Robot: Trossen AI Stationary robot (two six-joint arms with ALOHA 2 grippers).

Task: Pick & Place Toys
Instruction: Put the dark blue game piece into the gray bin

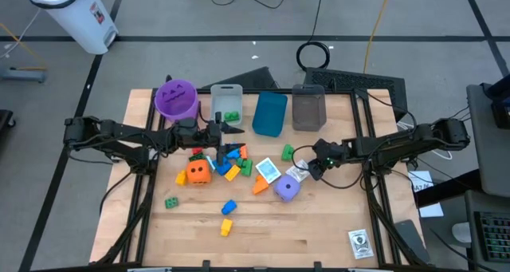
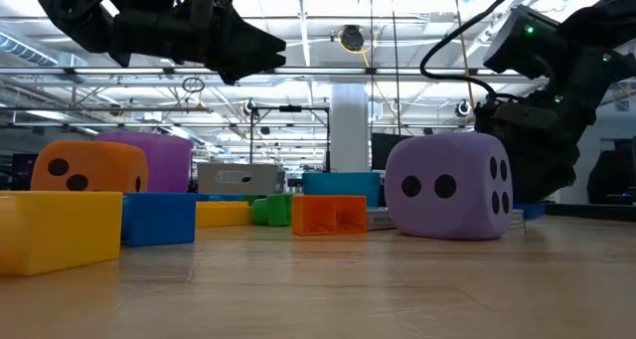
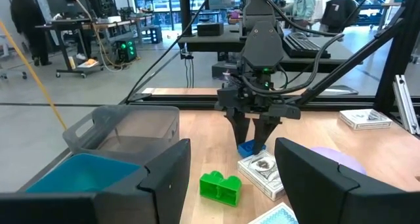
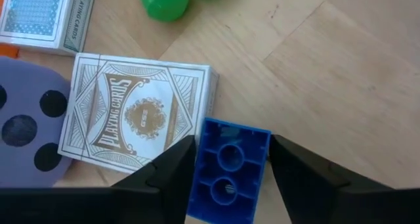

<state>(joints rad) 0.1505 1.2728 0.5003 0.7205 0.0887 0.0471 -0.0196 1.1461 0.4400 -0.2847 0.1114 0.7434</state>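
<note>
Straddling a blue brick [image 4: 228, 168], right gripper [image 4: 228, 163] open, left gripper [image 1: 231, 129] open and empty, wooden table [image 1: 319, 232], industrial room.

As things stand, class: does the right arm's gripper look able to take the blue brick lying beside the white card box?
Probably yes. The right gripper is already down over the blue brick, one finger on each side. The white card box touches only the brick's far corner, so nothing seems to block the fingers.

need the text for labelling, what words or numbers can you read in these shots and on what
"PLAYING CARDS": on the white and gold card box beside the blue brick between the right gripper's fingers.
"PLAYING CARDS", edge-on: on the side of the blue-backed card box.
White card box near the table's corner: print too small to read.
Dice carry only dots.
</note>
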